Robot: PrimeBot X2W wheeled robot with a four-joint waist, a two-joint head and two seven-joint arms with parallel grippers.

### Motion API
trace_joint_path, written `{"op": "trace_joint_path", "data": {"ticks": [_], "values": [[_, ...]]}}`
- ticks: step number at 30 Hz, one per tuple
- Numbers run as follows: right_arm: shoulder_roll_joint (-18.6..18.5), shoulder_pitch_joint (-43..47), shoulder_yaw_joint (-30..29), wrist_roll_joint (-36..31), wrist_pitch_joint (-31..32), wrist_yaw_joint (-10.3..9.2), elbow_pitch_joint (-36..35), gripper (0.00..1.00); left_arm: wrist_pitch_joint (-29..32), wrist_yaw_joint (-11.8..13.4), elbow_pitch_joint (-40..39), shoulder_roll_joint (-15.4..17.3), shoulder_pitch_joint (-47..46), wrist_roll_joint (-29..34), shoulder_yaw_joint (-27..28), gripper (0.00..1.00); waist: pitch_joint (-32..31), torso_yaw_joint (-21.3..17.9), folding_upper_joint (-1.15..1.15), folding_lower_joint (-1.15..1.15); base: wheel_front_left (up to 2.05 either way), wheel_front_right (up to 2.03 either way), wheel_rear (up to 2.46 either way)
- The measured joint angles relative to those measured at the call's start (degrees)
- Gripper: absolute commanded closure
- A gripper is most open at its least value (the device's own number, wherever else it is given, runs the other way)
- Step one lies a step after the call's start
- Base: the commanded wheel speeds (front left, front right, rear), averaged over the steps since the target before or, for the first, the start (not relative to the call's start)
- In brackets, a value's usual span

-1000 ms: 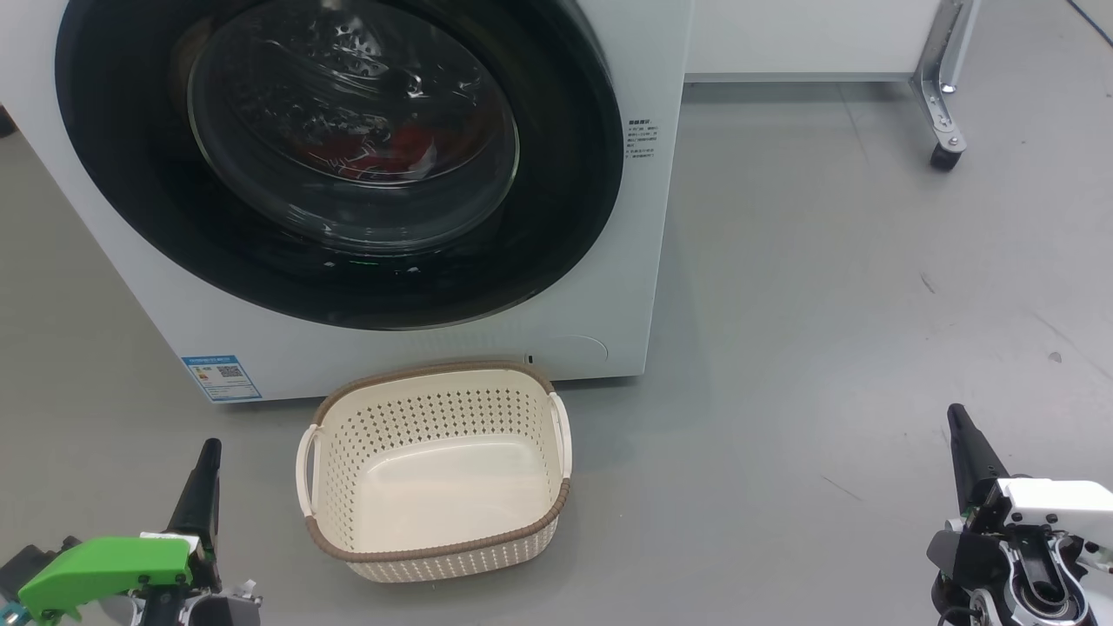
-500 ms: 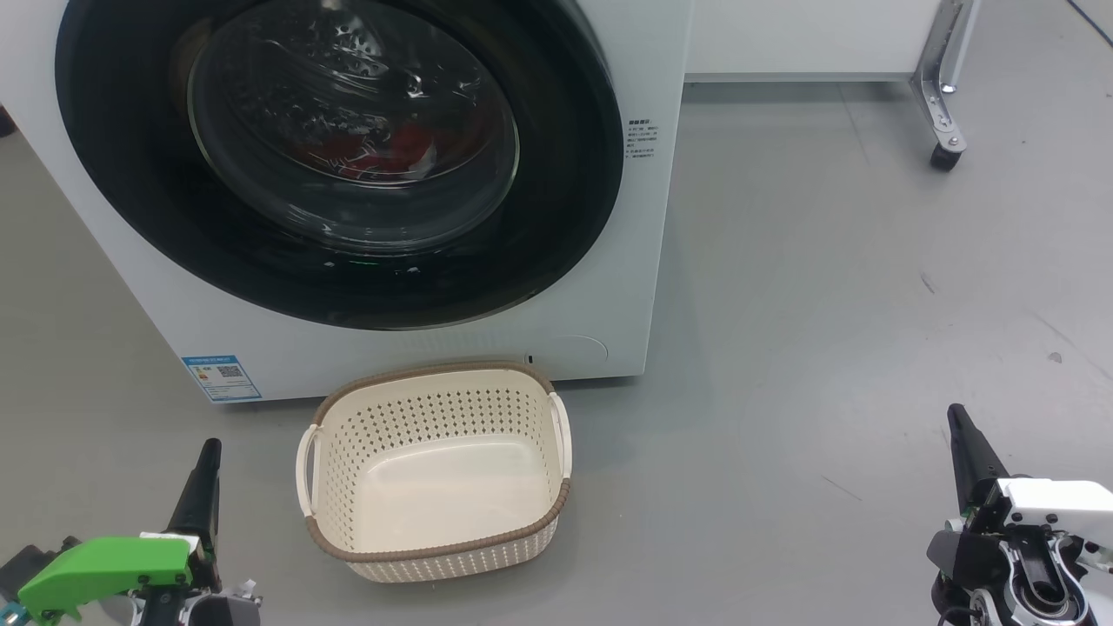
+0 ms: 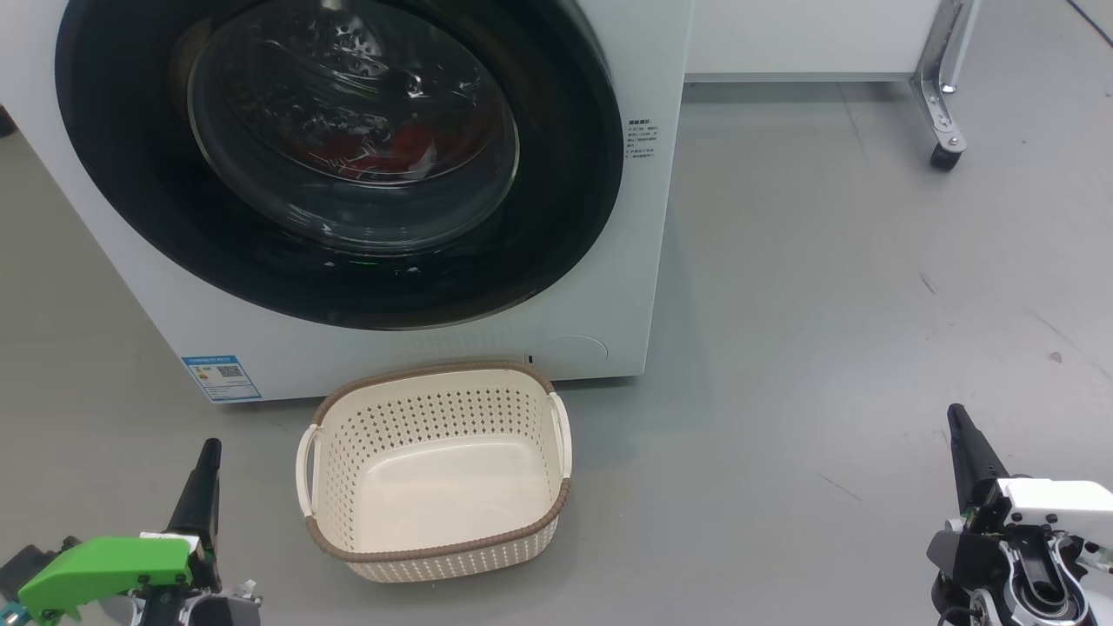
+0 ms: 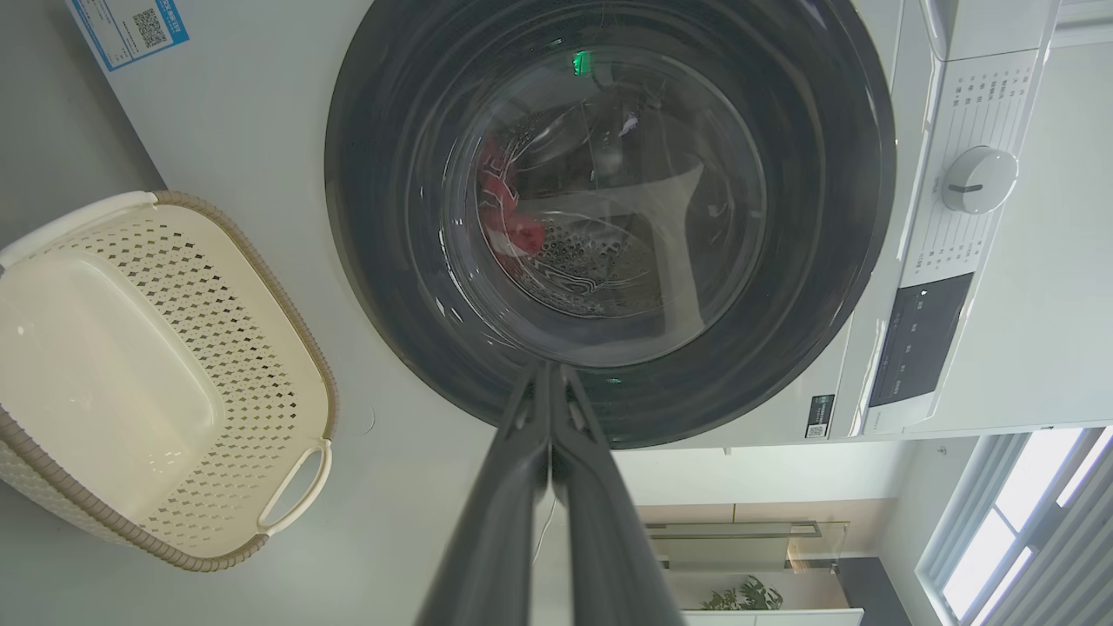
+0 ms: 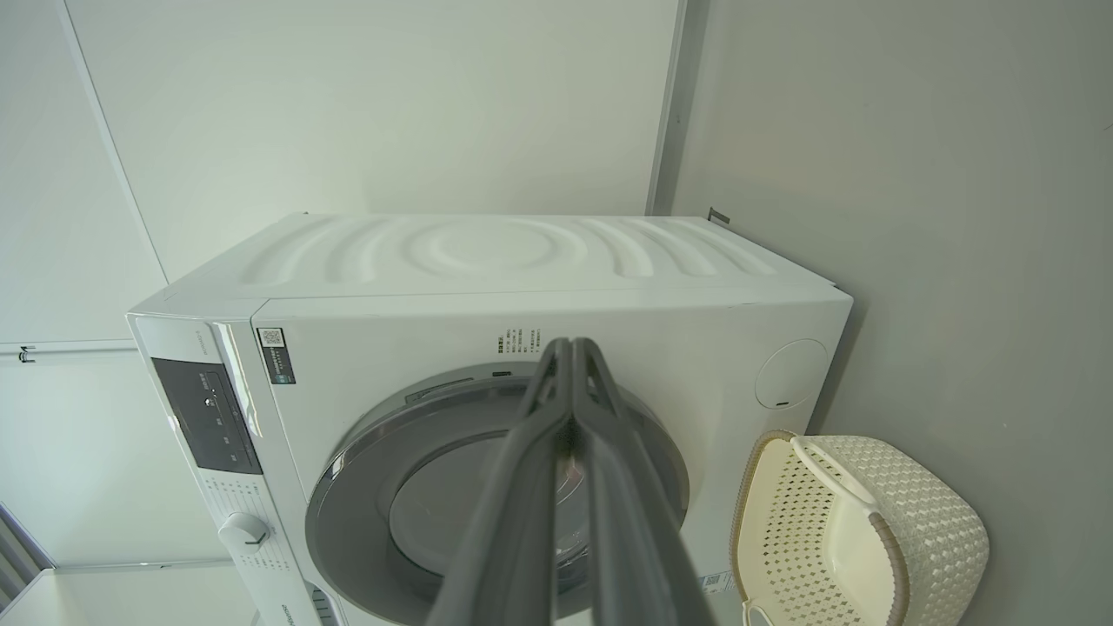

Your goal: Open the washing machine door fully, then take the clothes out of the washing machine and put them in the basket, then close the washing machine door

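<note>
Nearest, at the lower left, the left gripper [image 3: 207,461] points its dark fingers away from the robot over the grey floor [image 3: 826,304]. They are clenched tip to tip, and its wrist view shows nothing between them. At the lower right the right gripper [image 3: 961,435] is held the same way, its two fingers pressed flat together and grasping nothing. Both are well apart from the machine and from each other.

Between them, nearer the left one, the basket [image 3: 435,409] stands upright on the floor. It is cream and perforated, with a brown rim and a white handle on each side, and its bare bottom shows. Its far edge sits just in front of the base of the washing machine [image 3: 643,217], right of a small blue label [image 3: 221,376] at the machine's lower left corner.

Farther on, the washing machine door [image 3: 565,174] is shut against the white front, its wide black rim ringing the bulging glass. Through that glass the clothes [image 3: 409,143] show as a red heap low in the steel drum — too blurred by reflections to tell one piece from another. The left wrist view also takes in a round white dial [image 4: 978,180] on the control panel.

Far right, beyond the machine, a metal leg on a black caster [image 3: 946,156] stands on the floor.
</note>
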Motion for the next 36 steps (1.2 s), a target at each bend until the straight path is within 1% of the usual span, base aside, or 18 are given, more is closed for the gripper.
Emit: {"op": "trace_joint_path", "data": {"ticks": [36], "values": [[0.03,0.00,-0.01,-0.01,0.00,0.00,0.00,1.00,0.00,0.00,0.00,0.00,0.00,0.00,0.00,1.00,0.00,0.00,0.00,0.00,0.00,0.00,0.00]]}}
